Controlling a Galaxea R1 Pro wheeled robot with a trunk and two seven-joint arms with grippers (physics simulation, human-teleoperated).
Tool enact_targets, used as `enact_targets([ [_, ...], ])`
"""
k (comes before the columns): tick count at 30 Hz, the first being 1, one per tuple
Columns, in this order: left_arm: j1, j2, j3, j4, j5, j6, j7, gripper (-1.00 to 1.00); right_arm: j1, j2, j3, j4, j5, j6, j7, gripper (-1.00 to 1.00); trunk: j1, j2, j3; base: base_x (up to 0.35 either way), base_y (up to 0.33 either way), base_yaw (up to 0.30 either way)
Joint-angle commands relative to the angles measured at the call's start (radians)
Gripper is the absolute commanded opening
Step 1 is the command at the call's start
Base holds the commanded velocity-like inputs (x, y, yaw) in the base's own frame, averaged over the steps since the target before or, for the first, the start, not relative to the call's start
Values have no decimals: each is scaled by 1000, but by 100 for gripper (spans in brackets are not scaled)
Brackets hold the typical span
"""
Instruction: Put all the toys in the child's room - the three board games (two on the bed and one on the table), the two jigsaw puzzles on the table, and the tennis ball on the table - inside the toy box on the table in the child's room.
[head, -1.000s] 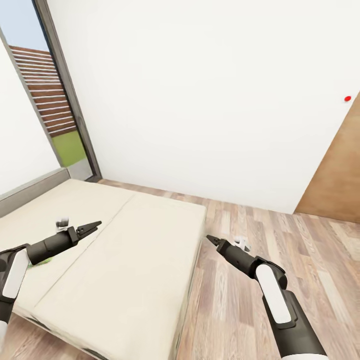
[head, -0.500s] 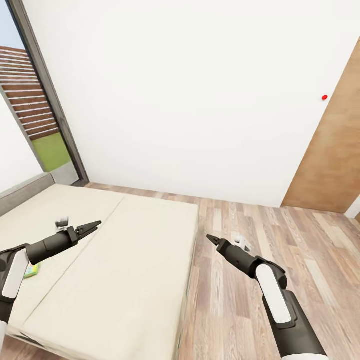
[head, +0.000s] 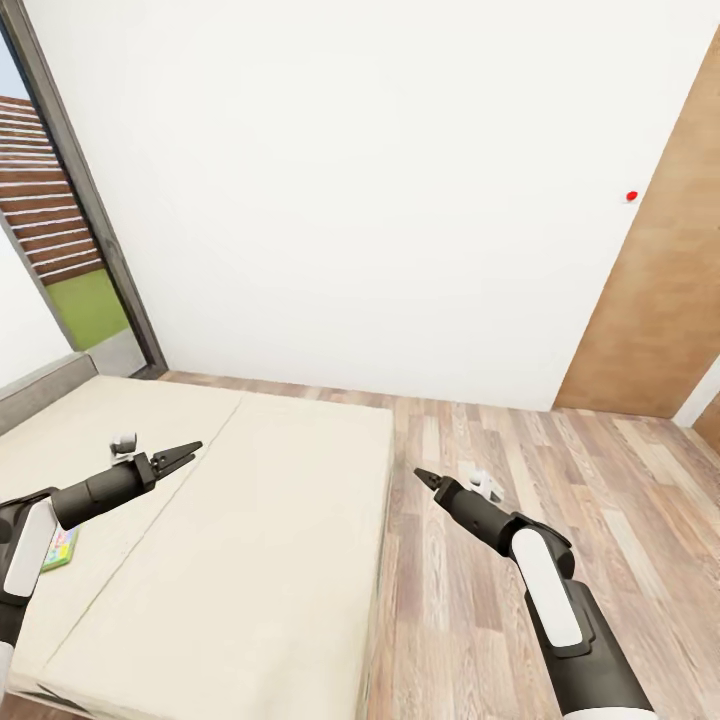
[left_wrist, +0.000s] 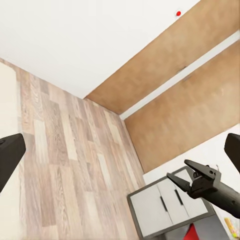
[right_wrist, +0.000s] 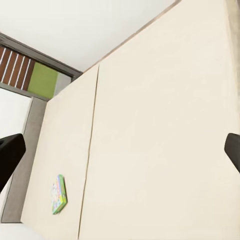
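One bed, one board game, two brown doors, one red wall dot

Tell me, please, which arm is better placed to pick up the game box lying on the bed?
Probably the left. The game box lies on the bed beside the left tool; the right tool hangs over the floor.
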Motion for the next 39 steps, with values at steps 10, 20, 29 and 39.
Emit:
enact_targets([
  [10, 22, -1, 23, 21, 24, 28, -24, 100, -2, 25, -25, 21, 4, -19, -6, 100, 1, -2, -1, 0, 98, -21],
  [20, 78, -5, 79, -1, 80, 70, -80, 100, -3, 59, -32, 51, 8, -42, -4, 100, 1, -2, -1, 0, 43, 0],
  [29, 94, -7, 89, -2, 82, 70, -121, 100, -3, 63, -32, 52, 8, -40, 1, 100, 1, -2, -1, 24, 107, 0],
  [39, 94, -8, 91, -2, 81, 70, -118, 100, -3, 64, -32, 54, 8, -40, 2, 100, 1, -2, -1, 3, 126, 0],
])
